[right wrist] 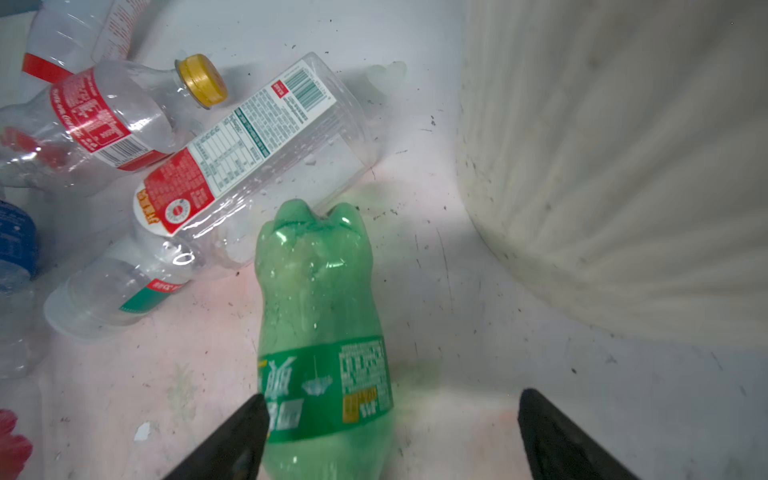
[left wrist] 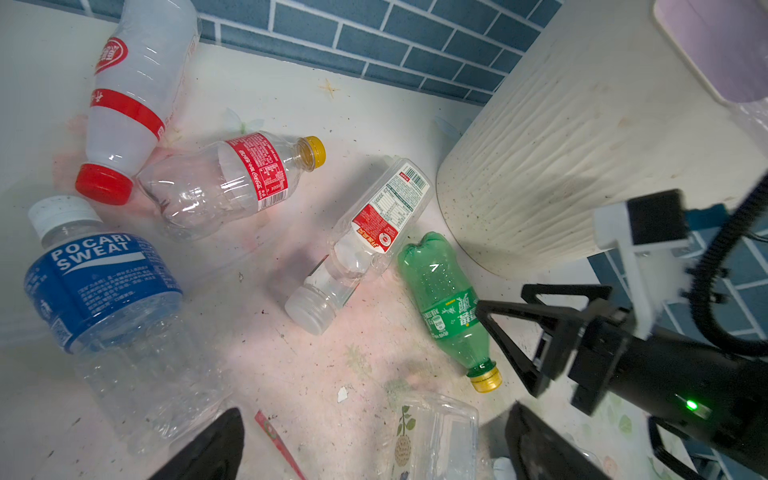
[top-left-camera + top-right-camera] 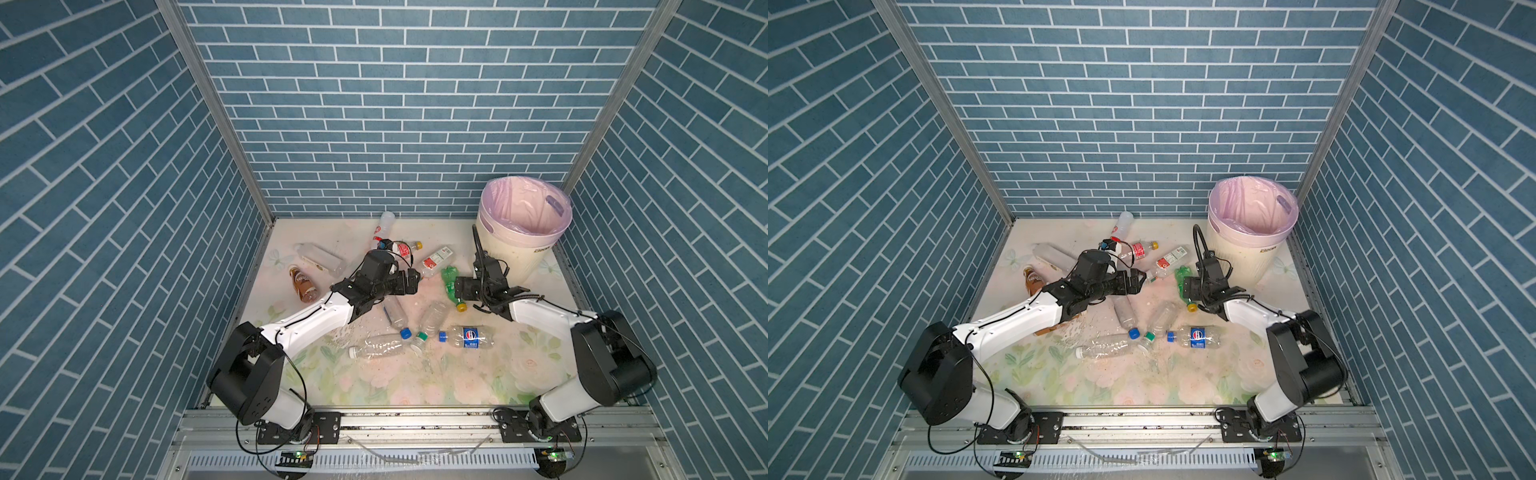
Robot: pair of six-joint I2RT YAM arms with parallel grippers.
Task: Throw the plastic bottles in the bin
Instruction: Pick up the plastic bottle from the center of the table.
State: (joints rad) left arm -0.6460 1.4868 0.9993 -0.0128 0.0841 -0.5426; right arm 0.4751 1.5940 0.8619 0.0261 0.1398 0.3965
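In both top views your plastic bottles [image 3: 432, 318] lie scattered on the floral surface [image 3: 457, 382]. The bin [image 3: 511, 257] stands in the far corner on the right arm's side, which is probably why that arm takes the green bottle [image 3: 450, 282] near it. The right claw [image 3: 458, 291] hovers over that bottle, and the left claw [image 3: 417, 283] reaches mid-surface.

From the left wrist, the left claw's jaws are spread wide and grip nothing. A crushed clear bottle [image 2: 436, 436] lies beneath the gap.

From the right wrist, the right claw straddles the green bottle's label with its jaws wide. One finger [image 1: 232, 440] is at the bottle's side, with no grip yet.
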